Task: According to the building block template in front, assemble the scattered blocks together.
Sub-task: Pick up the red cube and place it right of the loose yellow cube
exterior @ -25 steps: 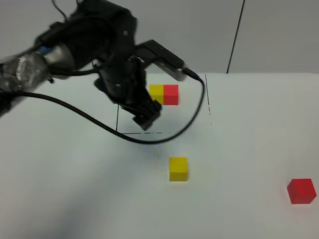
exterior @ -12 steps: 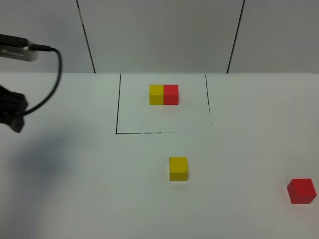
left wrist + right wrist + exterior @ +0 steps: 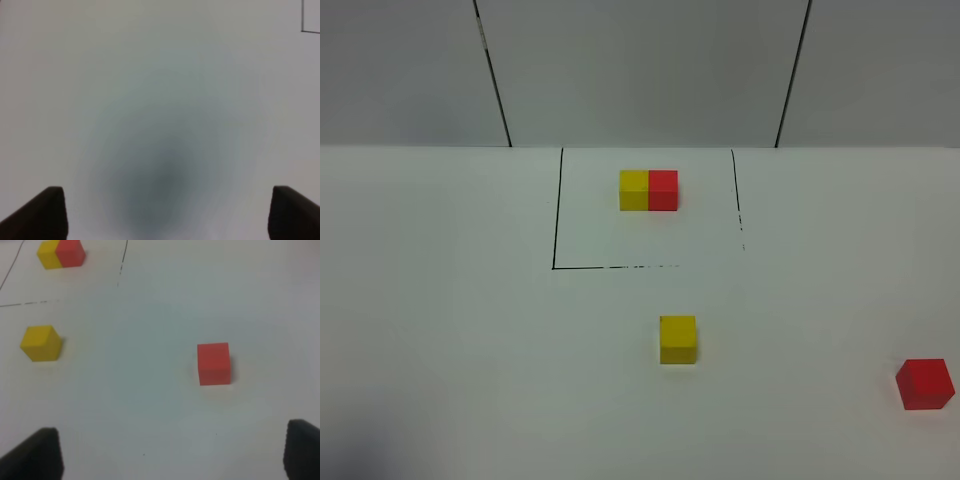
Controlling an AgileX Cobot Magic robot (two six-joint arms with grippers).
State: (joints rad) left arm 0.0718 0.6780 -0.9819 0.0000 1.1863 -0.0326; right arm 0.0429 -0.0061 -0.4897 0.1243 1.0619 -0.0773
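Note:
The template, a yellow cube joined to a red cube, sits inside a thin black square outline at the back of the table; it also shows in the right wrist view. The loose yellow cube lies in front of the outline. The loose red cube lies at the far right. My left gripper is open over bare table, with only a corner of the outline in view. My right gripper is open and empty, a short way back from the red cube. Neither arm shows in the exterior view.
White table with a grey panelled wall behind it. Nothing else stands on it.
The left arm, which reached over the outline a second ago, has swung away to the left and left the exterior view. The cubes have not moved.

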